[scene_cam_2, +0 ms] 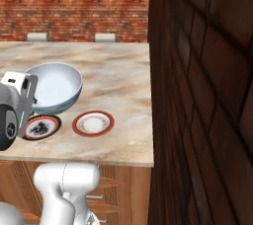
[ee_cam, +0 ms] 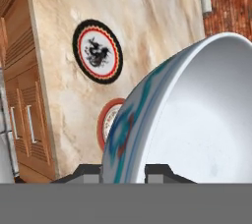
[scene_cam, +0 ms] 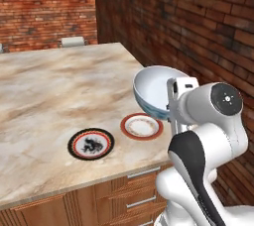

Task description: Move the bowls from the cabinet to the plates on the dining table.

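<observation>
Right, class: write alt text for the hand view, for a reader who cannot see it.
A white bowl with a bluish patterned outside, its rim clamped in the gripper, hangs tilted over the marble dining table. Beyond it lie a black-rimmed plate and a red-rimmed plate.

Red-brown brick walls (scene_cam: 44,7) close the room behind the bench and along its side, the side wall (scene_cam_2: 202,95) dark in shadow. Two pale chair backs (scene_cam_2: 105,37) show at the bench's far edge, well beyond the hand.
</observation>
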Controlling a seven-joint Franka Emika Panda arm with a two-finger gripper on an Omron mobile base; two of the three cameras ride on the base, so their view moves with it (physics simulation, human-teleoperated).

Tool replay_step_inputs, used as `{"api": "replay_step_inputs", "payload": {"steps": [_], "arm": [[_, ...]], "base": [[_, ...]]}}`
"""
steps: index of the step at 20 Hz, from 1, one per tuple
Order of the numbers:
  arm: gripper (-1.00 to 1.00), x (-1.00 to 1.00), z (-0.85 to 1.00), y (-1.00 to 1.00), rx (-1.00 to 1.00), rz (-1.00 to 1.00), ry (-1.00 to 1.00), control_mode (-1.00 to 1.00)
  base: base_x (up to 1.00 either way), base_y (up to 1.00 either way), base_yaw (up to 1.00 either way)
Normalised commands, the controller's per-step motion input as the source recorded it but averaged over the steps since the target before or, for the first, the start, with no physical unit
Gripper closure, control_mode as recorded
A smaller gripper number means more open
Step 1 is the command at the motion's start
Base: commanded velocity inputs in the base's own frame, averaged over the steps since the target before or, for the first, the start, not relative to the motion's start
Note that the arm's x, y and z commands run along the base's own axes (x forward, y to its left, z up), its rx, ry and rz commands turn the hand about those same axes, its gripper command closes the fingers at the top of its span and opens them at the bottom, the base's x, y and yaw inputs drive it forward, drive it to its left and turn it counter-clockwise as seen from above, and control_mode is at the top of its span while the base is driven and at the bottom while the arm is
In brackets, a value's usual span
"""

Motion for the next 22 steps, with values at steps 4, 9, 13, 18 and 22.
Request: {"api": "replay_step_inputs", "payload": {"steps": [4,9,13,18,22], "arm": [[1.0,0.44,-0.31,-0.28,-0.04,-0.05,0.0,-1.0],[1.0,0.34,-0.52,-0.12,-0.13,0.0,0.0,-1.0],[1.0,0.35,-0.62,-0.01,-0.17,0.0,-0.02,-1.0],[1.0,0.36,-0.5,-0.11,-0.12,0.0,-0.08,-1.0],[1.0,0.38,-0.43,-0.1,-0.03,0.0,-0.08,-1.0]], "base": [[0.0,0.0,0.0],[0.0,0.0,0.0],[0.0,0.0,0.0],[0.0,0.0,0.0],[0.0,0.0,0.0]]}}
